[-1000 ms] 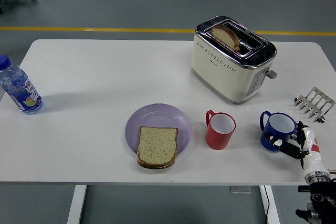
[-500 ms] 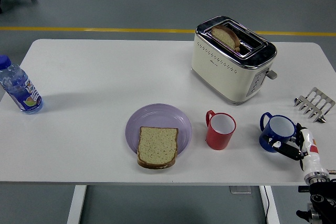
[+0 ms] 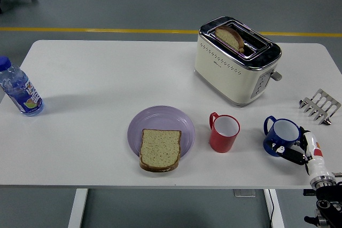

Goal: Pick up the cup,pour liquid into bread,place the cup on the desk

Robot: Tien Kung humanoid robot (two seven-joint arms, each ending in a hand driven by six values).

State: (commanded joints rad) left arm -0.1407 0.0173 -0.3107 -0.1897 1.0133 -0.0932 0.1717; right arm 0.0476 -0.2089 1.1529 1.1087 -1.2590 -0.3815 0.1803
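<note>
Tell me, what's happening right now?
Right hand opening around blue cup, cup on table. Left hand unseen. Bread on plate; red cup between.

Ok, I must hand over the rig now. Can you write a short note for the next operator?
Right hand: fingers opening around the blue cup at the table's near right; the cup stands on the table.
Left hand: out of view.
Bread slice: on the purple plate, front centre.
Red cup: between plate and blue cup, untouched.
Done: reach, grasp, pour and set-down, seemingly.
Left: let go of the cup, draw the hand back.
</note>
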